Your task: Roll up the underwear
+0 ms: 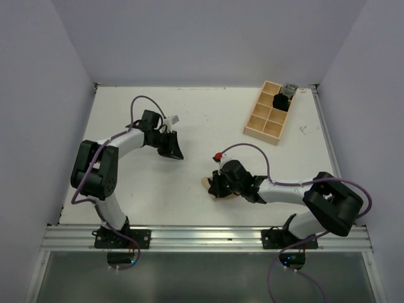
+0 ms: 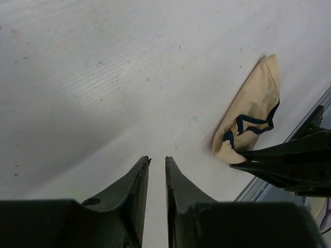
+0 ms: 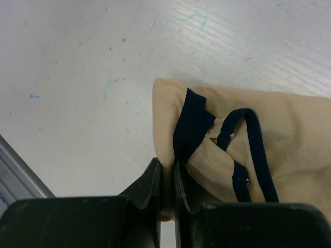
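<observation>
The underwear is a tan-beige bundle with dark trim, lying crumpled on the white table near the front edge. My right gripper is shut on a fold of its tan fabric beside the dark band. From above, the right gripper covers most of the underwear. My left gripper hovers to the left and farther back, well apart from the cloth. Its fingers stand slightly open with only bare table between them. In the left wrist view the underwear lies at the right, with the right gripper's fingers on its near end.
A light wooden compartment tray sits at the back right, with a dark object in one far cell. A metal rail runs along the table's near edge, close to the right arm. White walls enclose the table.
</observation>
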